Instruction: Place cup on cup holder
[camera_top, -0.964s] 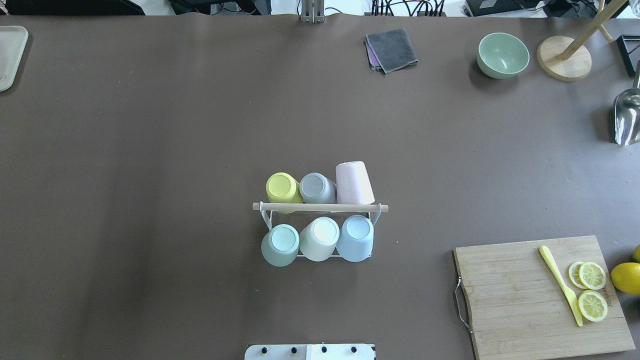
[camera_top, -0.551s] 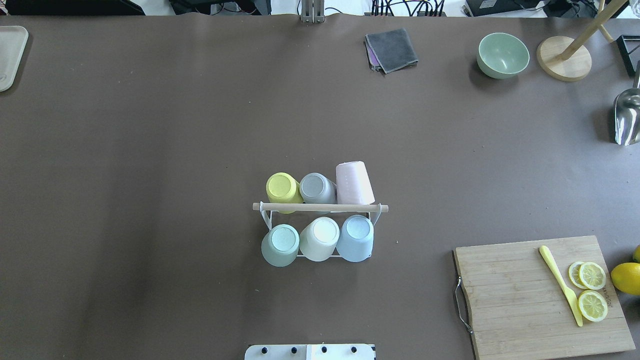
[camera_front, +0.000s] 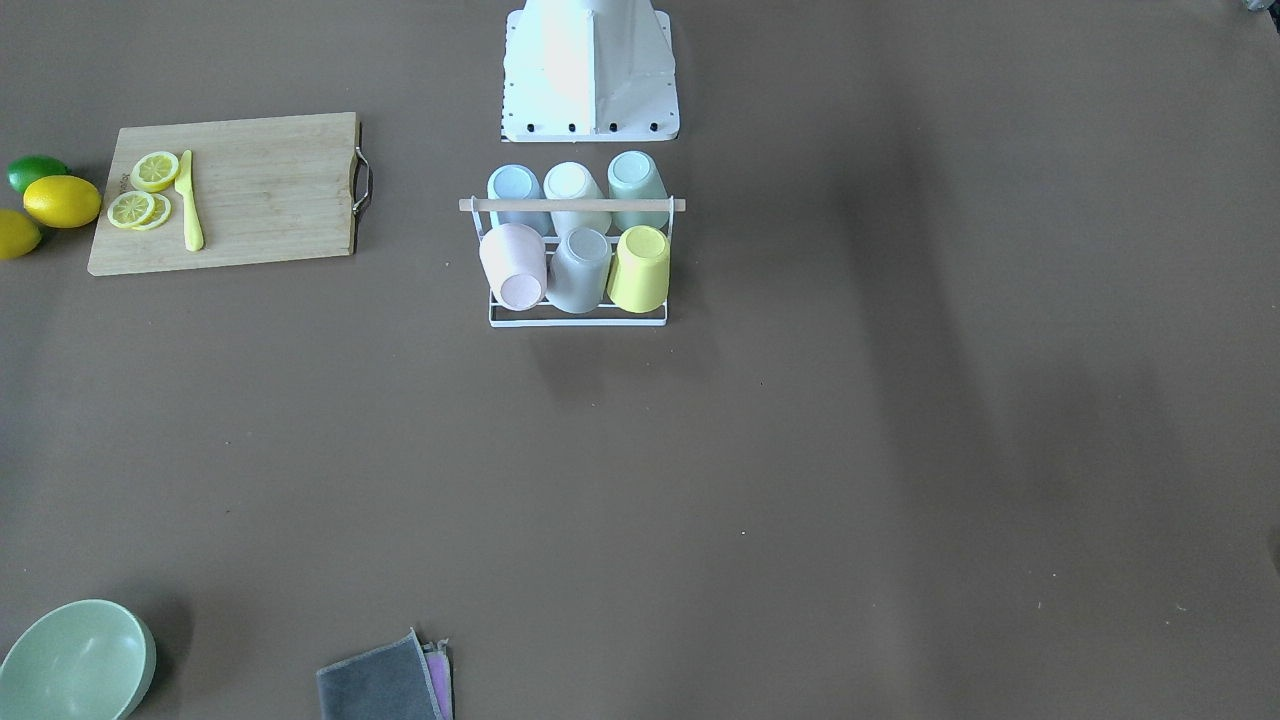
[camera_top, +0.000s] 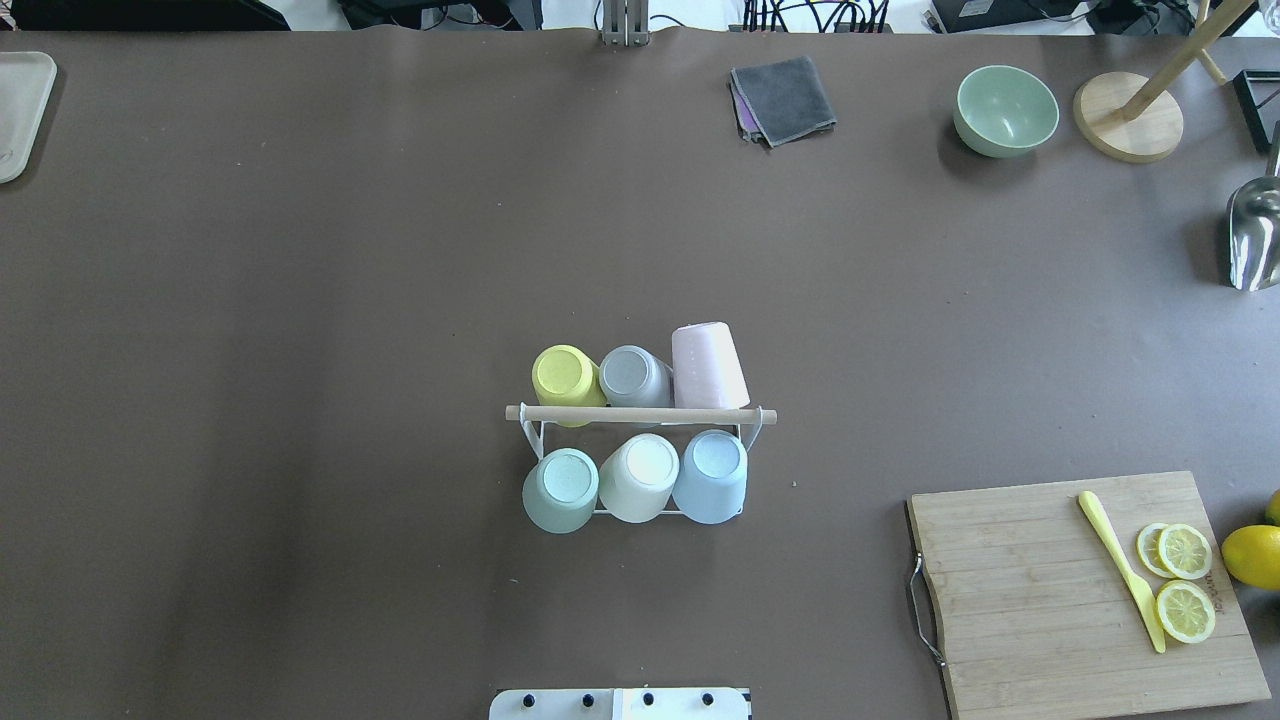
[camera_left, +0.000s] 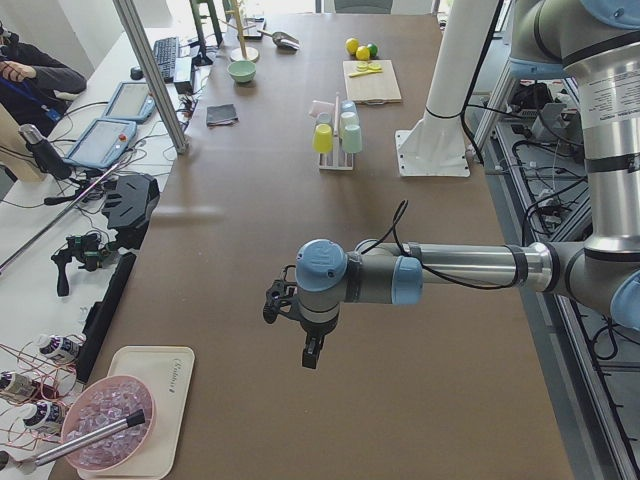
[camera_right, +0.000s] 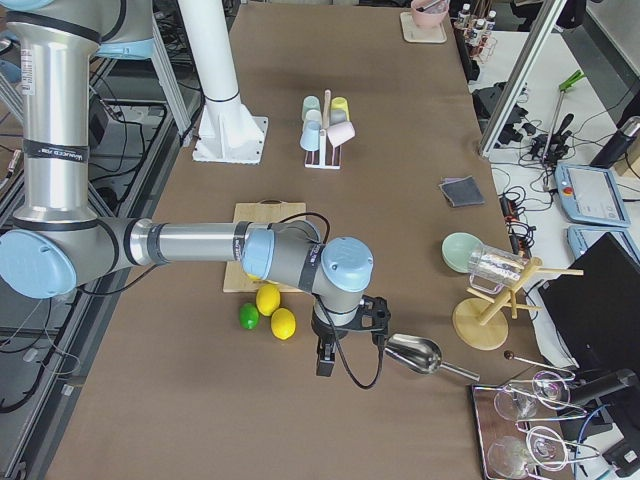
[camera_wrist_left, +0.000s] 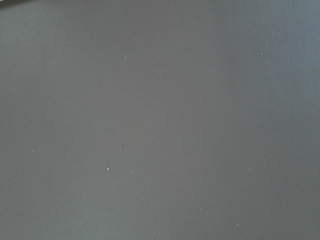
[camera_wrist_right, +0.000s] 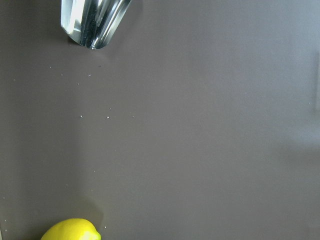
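Note:
The cup holder (camera_top: 640, 414), a white wire rack with a wooden rod across its top, stands at the table's middle and also shows in the front-facing view (camera_front: 572, 205). Several cups sit upside down on it: yellow (camera_top: 565, 376), grey (camera_top: 632, 375) and a more tilted pink cup (camera_top: 708, 365) in the far row; teal (camera_top: 561, 488), cream (camera_top: 641, 476) and blue (camera_top: 712, 475) in the near row. The left gripper (camera_left: 308, 352) hangs over bare table far from the rack. The right gripper (camera_right: 325, 358) hangs near the lemons. I cannot tell whether either is open or shut.
A wooden cutting board (camera_top: 1040, 600) with lemon slices (camera_top: 1185, 551) and a yellow knife (camera_top: 1120, 568) lies at the near right. A green bowl (camera_top: 1005, 110), grey cloth (camera_top: 783, 98), wooden stand base (camera_top: 1128, 117) and metal scoop (camera_top: 1254, 235) sit at the far right. A tray (camera_top: 20, 110) is far left.

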